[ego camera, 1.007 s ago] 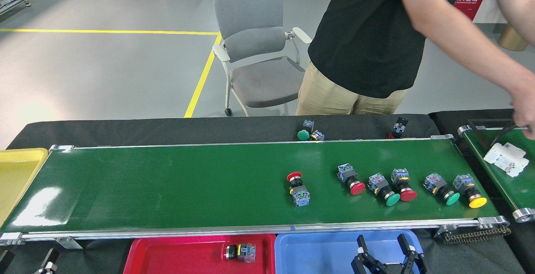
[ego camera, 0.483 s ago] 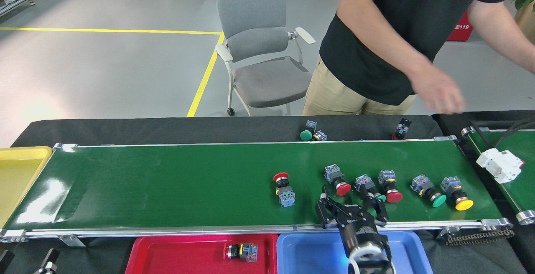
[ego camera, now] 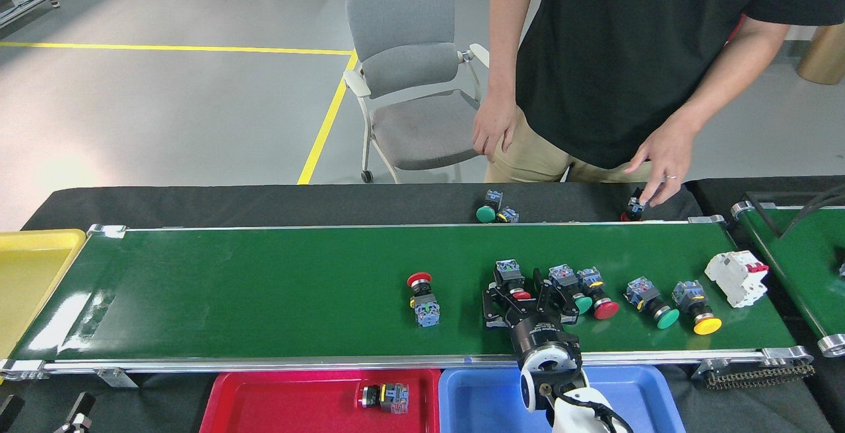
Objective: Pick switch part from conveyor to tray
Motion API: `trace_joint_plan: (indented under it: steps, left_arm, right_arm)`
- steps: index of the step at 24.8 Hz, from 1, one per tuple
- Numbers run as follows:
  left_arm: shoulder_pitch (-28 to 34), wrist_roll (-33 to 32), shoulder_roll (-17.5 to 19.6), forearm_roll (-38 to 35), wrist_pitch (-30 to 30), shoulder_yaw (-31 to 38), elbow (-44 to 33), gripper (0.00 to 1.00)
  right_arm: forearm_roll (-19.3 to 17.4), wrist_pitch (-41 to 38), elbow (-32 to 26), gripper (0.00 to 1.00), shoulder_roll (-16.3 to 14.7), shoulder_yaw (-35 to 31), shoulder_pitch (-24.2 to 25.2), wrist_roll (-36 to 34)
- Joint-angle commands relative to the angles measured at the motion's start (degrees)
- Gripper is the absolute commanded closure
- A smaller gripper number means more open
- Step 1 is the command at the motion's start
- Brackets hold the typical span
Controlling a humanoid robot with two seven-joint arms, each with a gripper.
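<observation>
The dark-green conveyor [ego camera: 264, 288] carries a row of switch parts on its right half. My right gripper [ego camera: 517, 290] reaches over the near rail, open, its fingers on either side of a red-capped switch part [ego camera: 509, 276]. Right of it lie a green-capped part [ego camera: 569, 289], a red-capped one [ego camera: 597, 299], another green one [ego camera: 653, 309] and a yellow one [ego camera: 696, 313]. A lone red-capped part [ego camera: 422, 298] lies to the left. The red tray [ego camera: 277, 403] holds one switch part [ego camera: 384, 397]; the blue tray [ego camera: 482, 400] is beside it. My left gripper [ego camera: 76, 418] barely shows at the bottom left.
A white breaker [ego camera: 736, 278] lies at the belt's right end. A person stands behind, one hand [ego camera: 660, 166] touching a part [ego camera: 634, 208] on the black cloth; a green-capped part [ego camera: 488, 213] lies there too. A yellow tray [ego camera: 33, 274] is at left, a second belt [ego camera: 799, 261] at right.
The belt has carried the parts leftward. My right gripper moved from the blue tray onto the belt around the red-capped part. The white breaker came onto the belt; the person's hand moved to the cloth.
</observation>
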Motion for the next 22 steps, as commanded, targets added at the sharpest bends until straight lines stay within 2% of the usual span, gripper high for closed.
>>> trace_joint_plan:
  steps: [1, 3, 5, 8, 10, 12, 13, 14, 15, 16, 20, 22]
  left_arm:
    - [-0.24, 0.28, 0.65, 0.25, -0.13, 0.01, -0.80, 0.00]
    - [-0.24, 0.28, 0.39, 0.17, -0.21, -0.08, -1.95, 0.00]
    - [-0.15, 0.02, -0.14, 0.08, -0.21, -1.49, -4.32, 0.00]
    - [-0.15, -0.42, -0.93, 0.08, 0.66, -5.44, -8.98, 0.00]
    - [-0.42, -1.38, -3.04, -0.01, 1.89, -7.81, -12.23, 0.00]
    - [-1.12, -2.97, -4.36, -0.01, 2.69, -10.45, -14.16, 0.00]
    - [-1.47, -3.93, -5.15, -0.19, 3.48, -12.21, -14.69, 0.00]
    - [-1.74, -4.55, -5.50, -0.27, 4.18, -13.53, -14.87, 0.00]
    - [-2.09, -5.34, -5.76, -0.27, 5.23, -15.72, -14.96, 0.00]
    - [-2.35, -5.96, -5.85, -0.54, 6.73, -18.10, -14.87, 0.00]
    - [-6.22, -7.98, -5.85, -3.53, 16.40, -27.94, -14.34, 0.00]
    - [-8.24, -8.42, -5.76, -4.49, 20.09, -31.63, -13.73, 0.00]
  right_arm:
    - [-1.14, -1.95, -1.33, 0.89, -0.03, -0.15, -1.03, -0.91]
    - [-3.60, -4.41, -5.37, 0.88, -0.38, 0.11, -0.24, -0.47]
    - [-4.13, -7.66, -11.52, 0.88, -0.91, 0.29, 2.93, 0.23]
    - [-4.31, -17.33, -22.07, 0.87, -1.35, 0.38, 10.49, 1.46]
    - [-4.31, -27.25, -27.95, 0.85, -1.35, 0.46, 16.72, 2.25]
    - [-4.22, -35.08, -30.16, 0.81, -1.26, 0.55, 21.21, 2.69]
    - [-4.13, -38.51, -30.16, 0.73, -1.17, 1.26, 23.14, 3.22]
    - [-3.96, -39.56, -30.16, 0.58, -1.17, 2.13, 24.11, 3.74]
    - [-3.87, -39.21, -30.16, 0.17, -0.91, 3.54, 25.34, 4.98]
    - [-3.96, -38.42, -30.16, 0.00, -0.56, 4.16, 26.39, 6.47]
    - [-4.04, -37.63, -30.16, 0.01, -0.03, 4.16, 26.39, 8.14]
    - [-4.13, -36.23, -30.25, 0.01, 1.46, 3.63, 25.52, 8.14]
